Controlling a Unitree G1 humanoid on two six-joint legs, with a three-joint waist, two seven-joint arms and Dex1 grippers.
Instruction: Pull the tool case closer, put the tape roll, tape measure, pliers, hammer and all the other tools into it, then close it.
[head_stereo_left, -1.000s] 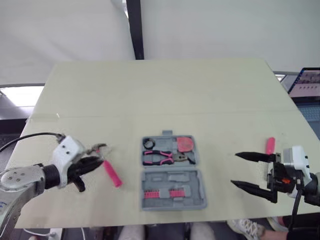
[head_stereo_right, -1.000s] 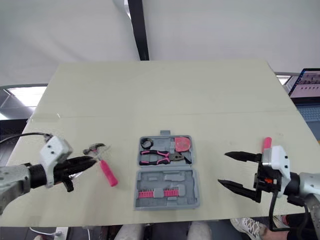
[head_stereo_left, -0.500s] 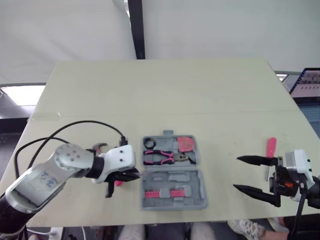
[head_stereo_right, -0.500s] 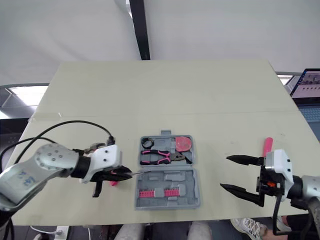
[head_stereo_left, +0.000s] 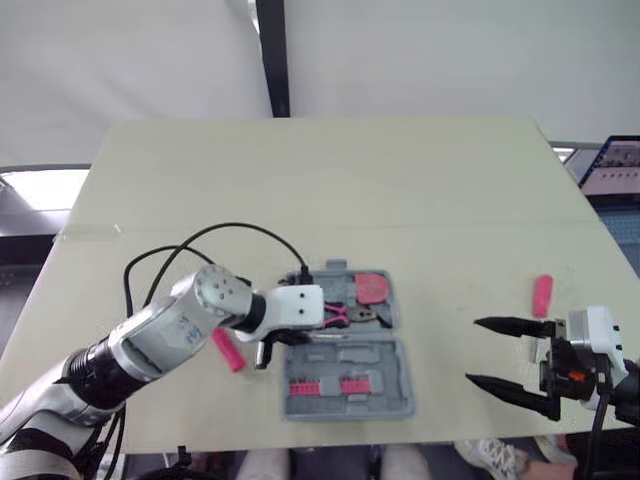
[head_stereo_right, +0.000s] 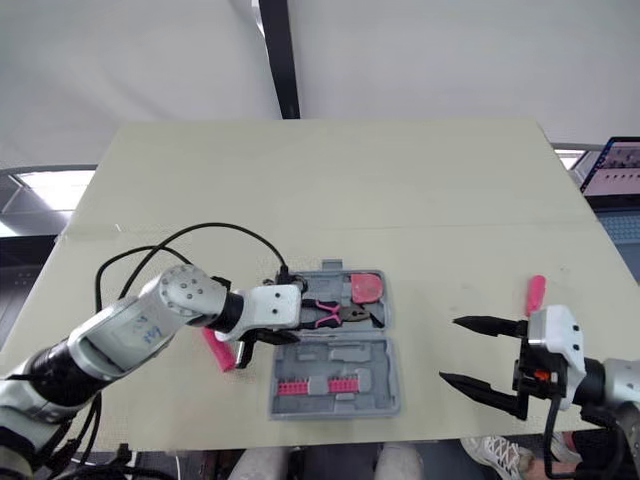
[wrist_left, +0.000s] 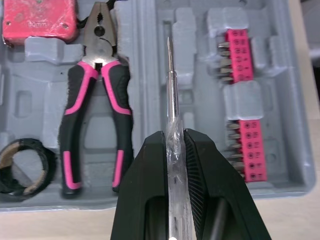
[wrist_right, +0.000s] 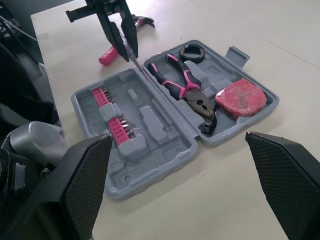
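- Our left fingers (wrist_left: 150, 175) are shut tight on a thin metal screwdriver with a clear handle (wrist_left: 170, 85).
- We hold it over the open grey plastic tool case (head_stereo_left: 375, 352), which lies on the pale table (head_stereo_left: 300, 180).
- Pink and black pliers (wrist_left: 100, 62), a pink tape measure (wrist_left: 40, 20) and a black tape roll (wrist_left: 47, 162) lie in the case.
- A pink-handled hammer (head_stereo_left: 228, 351) lies just left of the case.
- Our right fingers (head_stereo_left: 512, 325) are wide open and hold nothing, well right of the case.
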